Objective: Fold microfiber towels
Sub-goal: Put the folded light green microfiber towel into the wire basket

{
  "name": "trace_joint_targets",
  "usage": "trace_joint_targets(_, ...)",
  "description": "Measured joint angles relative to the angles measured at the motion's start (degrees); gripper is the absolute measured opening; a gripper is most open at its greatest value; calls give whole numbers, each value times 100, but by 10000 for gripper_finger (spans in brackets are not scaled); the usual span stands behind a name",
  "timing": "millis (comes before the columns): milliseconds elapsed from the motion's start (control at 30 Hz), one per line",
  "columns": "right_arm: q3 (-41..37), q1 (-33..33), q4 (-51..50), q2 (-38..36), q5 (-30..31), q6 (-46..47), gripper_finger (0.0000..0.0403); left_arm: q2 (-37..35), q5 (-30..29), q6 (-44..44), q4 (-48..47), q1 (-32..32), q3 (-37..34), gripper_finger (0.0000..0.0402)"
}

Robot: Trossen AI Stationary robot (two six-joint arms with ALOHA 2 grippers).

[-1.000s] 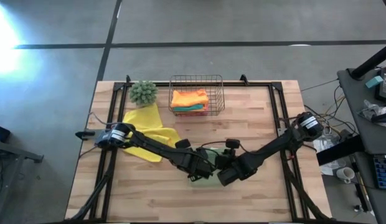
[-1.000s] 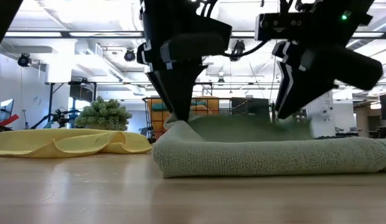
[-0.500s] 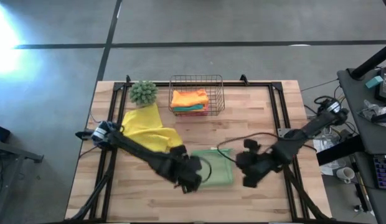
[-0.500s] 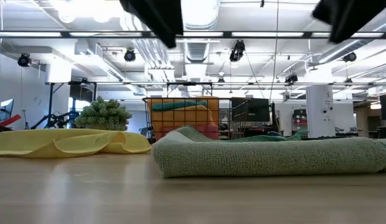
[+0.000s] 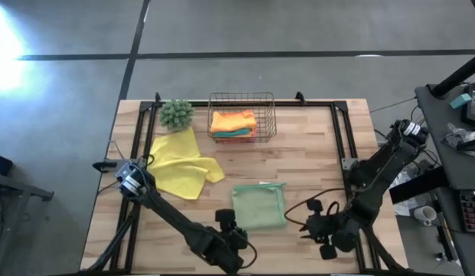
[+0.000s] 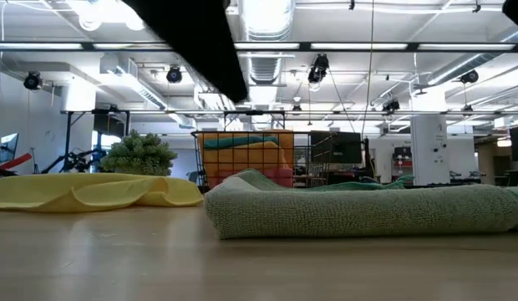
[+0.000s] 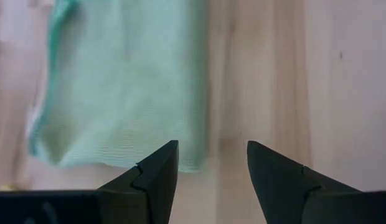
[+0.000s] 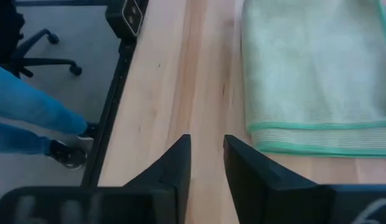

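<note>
The pale sage green towel (image 5: 259, 205) lies folded flat on the table near its front middle; it also shows in the low view (image 6: 359, 209). My left gripper (image 5: 231, 228) hovers open and empty by the towel's near left corner, which shows in the left wrist view (image 7: 118, 93). My right gripper (image 5: 318, 227) is open and empty, to the right of the towel (image 8: 311, 81). A yellow towel (image 5: 184, 162) lies loosely spread at the left. An orange towel (image 5: 233, 119) and a teal one lie in the wire basket (image 5: 241, 98).
A spiky green ball plant (image 5: 176, 113) stands at the far left, beside the basket. Bare wood runs along the near edge and the right side (image 5: 314, 161). In the right wrist view, a person's blue trouser leg and shoe (image 8: 31, 118) show beyond the table edge.
Both grippers have risen off the sage towel and drawn back toward the table's near edge, the left one straight back and the right one toward the near right. The towel stays folded in place.
</note>
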Motion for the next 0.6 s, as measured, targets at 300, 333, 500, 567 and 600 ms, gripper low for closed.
trace_joint_targets(300, 199, -35, 221, 983, 83, -885, 162, 261, 74, 514, 557, 32, -12, 176)
trace_joint_targets(333, 273, -48, 237, 1126, 134, -1120, 168, 304, 85, 598, 605, 48, -15, 176)
trace_joint_targets(500, 673, -189, 223, 1849, 524, -1915, 184, 430, 91, 522, 619, 132, -28, 176)
trace_joint_targets(567, 847, -304, 224, 2098, 566, -2135, 184, 485, 82, 459, 607, 181, -31, 176)
trace_joint_targets(600, 922, -364, 228, 2219, 586, -2196, 184, 509, 72, 458, 601, 195, -35, 176)
